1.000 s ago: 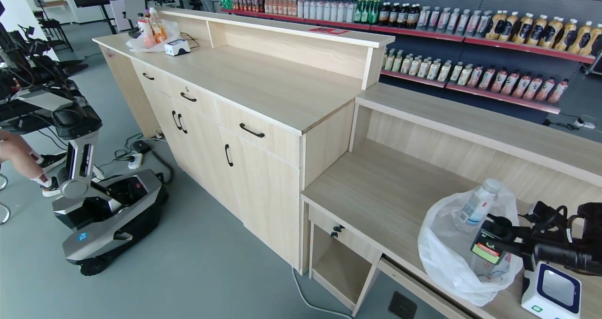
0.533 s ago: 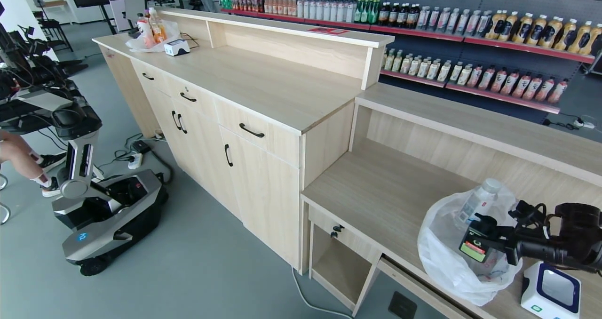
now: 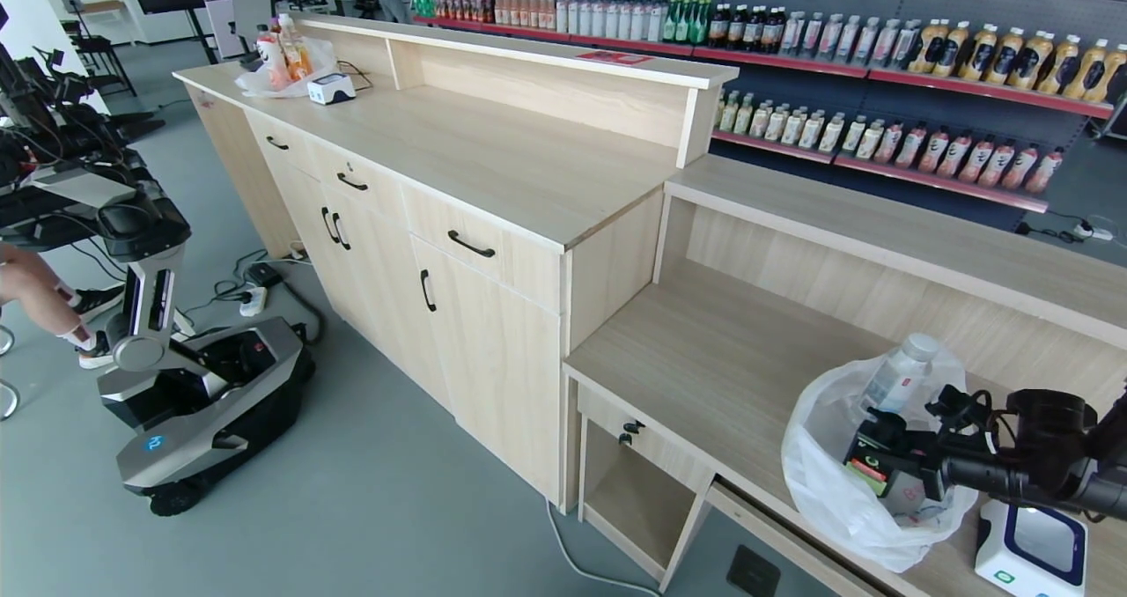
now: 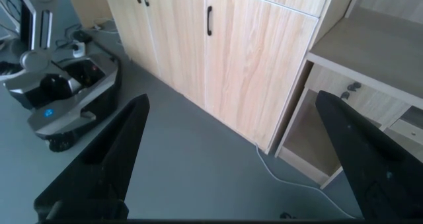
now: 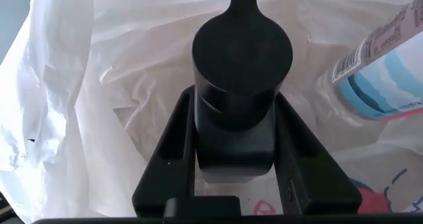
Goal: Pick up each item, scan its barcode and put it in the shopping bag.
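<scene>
A white plastic shopping bag (image 3: 832, 491) stands open on the low desk (image 3: 722, 350) at the right. In it leans a clear bottle (image 3: 898, 372) with a white cap. My right gripper (image 3: 880, 475) hangs at the bag's mouth, shut on a dark-capped bottle (image 3: 867, 472) with a green and red label. In the right wrist view the fingers (image 5: 170, 151) clamp that bottle (image 5: 242, 52) over the bag (image 5: 99, 85), with the clear bottle's label (image 5: 390, 65) beside it. My left gripper (image 4: 231, 97) is open above the floor, facing the cabinet doors.
A white barcode scanner (image 3: 1030, 549) sits on the desk just right of the bag. A taller counter (image 3: 493, 148) runs off to the left, carrying another bag of bottles (image 3: 286, 60). Another robot (image 3: 176, 386) stands on the floor. Bottle shelves (image 3: 880, 42) line the back.
My right gripper has carried the dark-capped bottle a little leftward and down at the bag's mouth. Nothing else has moved.
</scene>
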Controlling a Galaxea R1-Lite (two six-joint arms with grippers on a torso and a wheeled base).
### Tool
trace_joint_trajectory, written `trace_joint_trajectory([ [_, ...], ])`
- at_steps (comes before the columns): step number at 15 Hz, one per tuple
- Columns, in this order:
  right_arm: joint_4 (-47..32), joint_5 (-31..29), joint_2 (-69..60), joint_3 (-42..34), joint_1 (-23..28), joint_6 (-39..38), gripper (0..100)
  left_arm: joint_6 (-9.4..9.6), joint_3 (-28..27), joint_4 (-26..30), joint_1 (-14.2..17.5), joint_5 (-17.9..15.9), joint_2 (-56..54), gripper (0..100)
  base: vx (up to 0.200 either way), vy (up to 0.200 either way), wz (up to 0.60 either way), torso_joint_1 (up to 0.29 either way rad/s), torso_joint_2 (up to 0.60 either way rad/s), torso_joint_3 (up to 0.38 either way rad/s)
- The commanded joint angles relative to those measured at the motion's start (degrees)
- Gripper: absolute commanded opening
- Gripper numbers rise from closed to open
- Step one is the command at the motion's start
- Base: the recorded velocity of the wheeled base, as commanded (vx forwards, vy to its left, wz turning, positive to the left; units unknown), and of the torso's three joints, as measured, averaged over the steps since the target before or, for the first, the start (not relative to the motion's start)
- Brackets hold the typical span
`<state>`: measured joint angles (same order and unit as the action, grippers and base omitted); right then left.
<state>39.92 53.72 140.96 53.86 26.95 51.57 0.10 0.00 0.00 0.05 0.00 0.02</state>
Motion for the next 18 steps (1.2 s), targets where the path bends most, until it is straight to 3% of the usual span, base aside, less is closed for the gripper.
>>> trace_joint_trajectory([
  [1, 0.0, 0.0, 0.6, 0.2, -0.1, 0.0, 0, -0.01, 0.0, 0.0, 0.0, 0.0, 0.0, 100, 0.0, 0.0, 0.0, 0.0, 0.0, 0.0],
  [4, 0.0, 0.0, 0.5, -0.3, -0.1, -0.1, 0, -0.01, 0.0, 0.0, 0.0, 0.0, 0.0, 100, 0.0, 0.0, 0.0, 0.0, 0.0, 0.0],
  [5, 0.0, 0.0, 0.5, -0.7, 0.1, -0.1, 100, -0.01, 0.0, 0.0, 0.0, 0.0, 0.0, 100, 0.0, 0.0, 0.0, 0.0, 0.0, 0.0],
  [11, -0.3, 0.1, -12.6, -6.5, 0.7, -6.1, 100, -0.01, 0.0, 0.0, 0.0, 0.0, 0.0, 100, 0.0, 0.0, 0.0, 0.0, 0.0, 0.0],
  [14, -0.7, -0.8, -28.1, -13.5, 1.5, -16.7, 100, -0.01, 0.0, 0.0, 0.0, 0.0, 0.0, 100, 0.0, 0.0, 0.0, 0.0, 0.0, 0.0],
  [18, -3.4, -15.8, -50.2, -23.0, 3.3, -21.0, 100, -0.01, 0.0, 0.0, 0.0, 0.0, 0.0, 100, 0.0, 0.0, 0.0, 0.0, 0.0, 0.0],
])
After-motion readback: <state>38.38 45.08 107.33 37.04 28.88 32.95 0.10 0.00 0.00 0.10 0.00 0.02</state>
